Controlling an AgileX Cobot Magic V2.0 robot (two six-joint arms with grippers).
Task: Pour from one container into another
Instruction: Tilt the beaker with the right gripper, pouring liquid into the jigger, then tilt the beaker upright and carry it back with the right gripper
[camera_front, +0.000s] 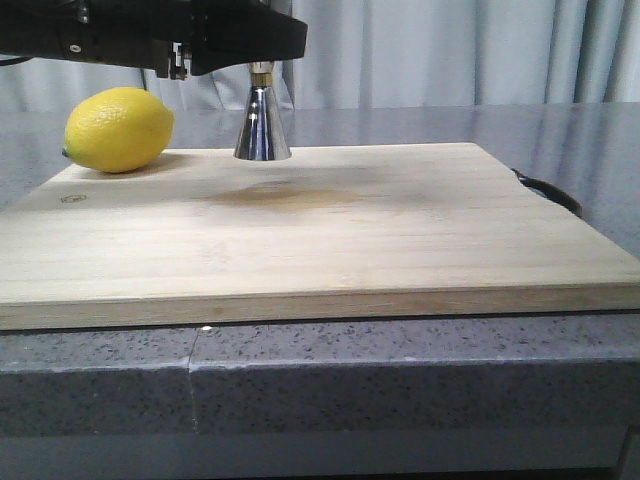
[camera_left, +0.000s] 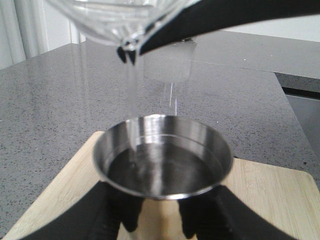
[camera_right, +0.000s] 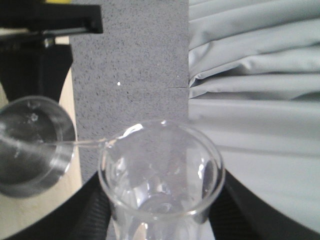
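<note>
While a thin stream of clear liquid runs from the tipped glass beaker (camera_right: 161, 175) into the steel jigger (camera_left: 162, 155), the left hand (camera_left: 157, 220) pinches the jigger's waist, holding it in the air above the cutting board (camera_front: 320, 230) near the far edge, beside the lemon (camera_front: 118, 129) at the far left corner. The right hand (camera_right: 160, 220) clamps the beaker's body, holding it above with the lip aimed over the open cup, which already looks well filled. The bench (camera_front: 300, 370) carries the board.
</note>
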